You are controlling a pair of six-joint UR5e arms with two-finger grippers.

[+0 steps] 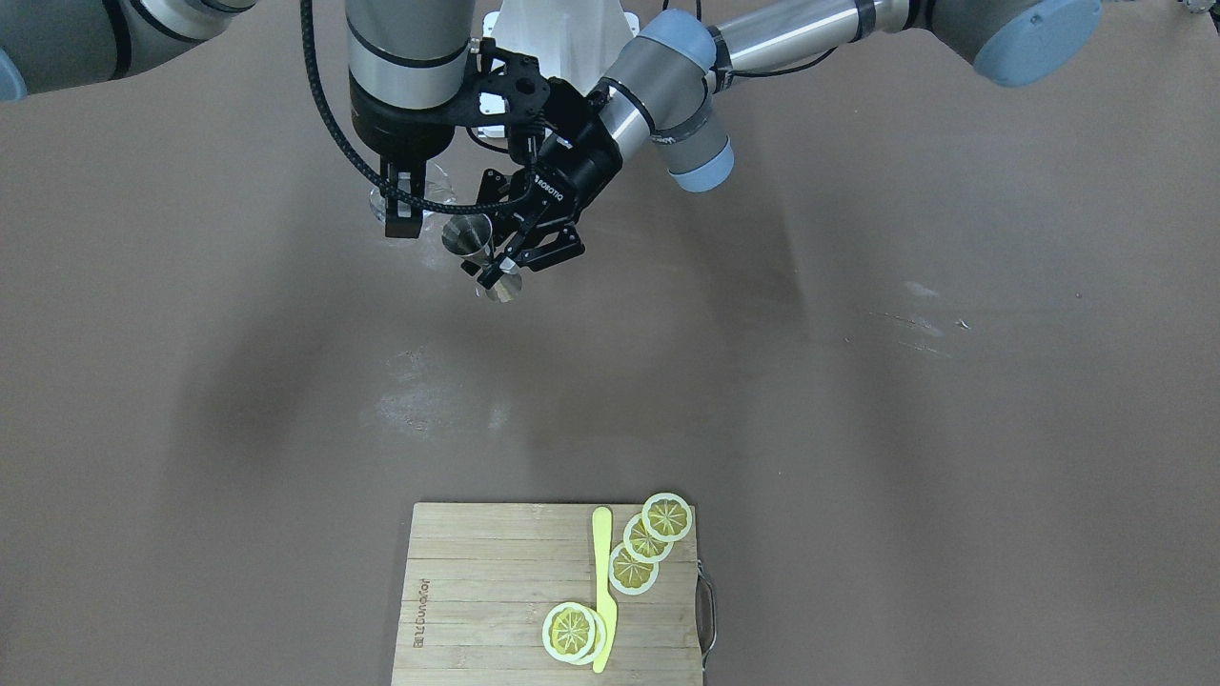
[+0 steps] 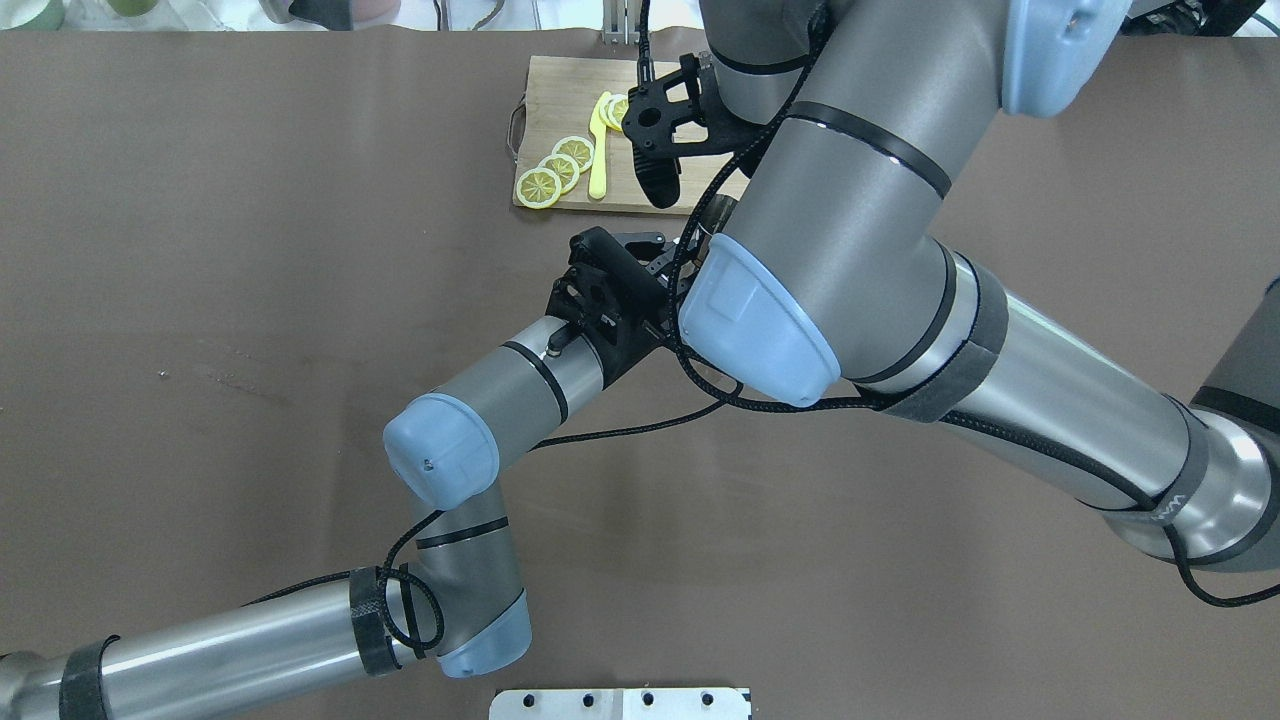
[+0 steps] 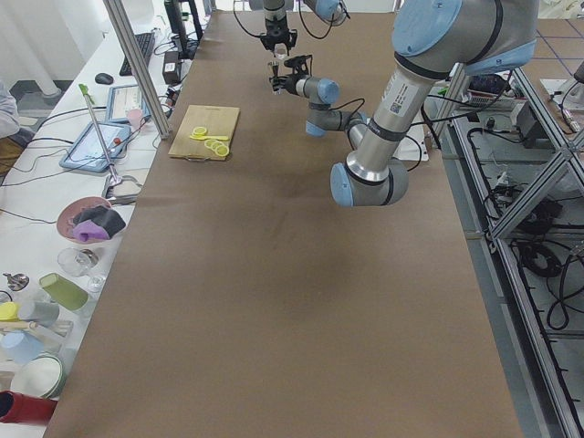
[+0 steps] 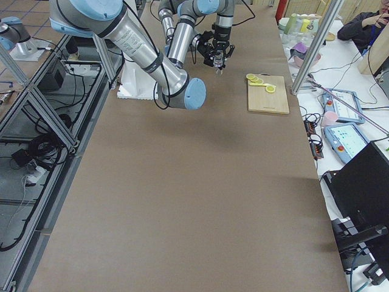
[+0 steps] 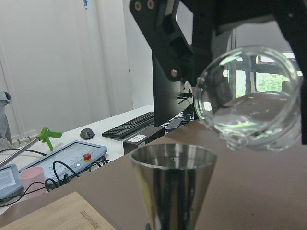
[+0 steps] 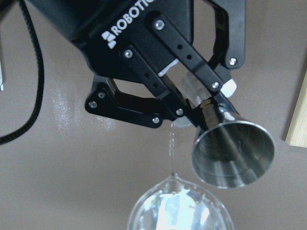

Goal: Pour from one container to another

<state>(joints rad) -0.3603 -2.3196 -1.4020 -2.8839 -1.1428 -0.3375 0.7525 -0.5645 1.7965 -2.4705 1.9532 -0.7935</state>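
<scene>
Metal cup (image 1: 467, 234) and glass (image 5: 249, 100) meet above the brown table (image 1: 858, 381), well beyond the cutting board (image 1: 477, 572) from where you stand. Nearest you, the board carries lemon slices (image 1: 648, 543) with a yellow knife (image 1: 603, 591) lying among them. Farther back from the board, the left gripper (image 6: 204, 100) has its jaws clamped on the cup's narrow waist. Farthest from the board, the right gripper (image 1: 408, 202) has its jaws closed on the round clear glass, which hangs tilted just above and beside the cup's open mouth. The two do not touch.
</scene>
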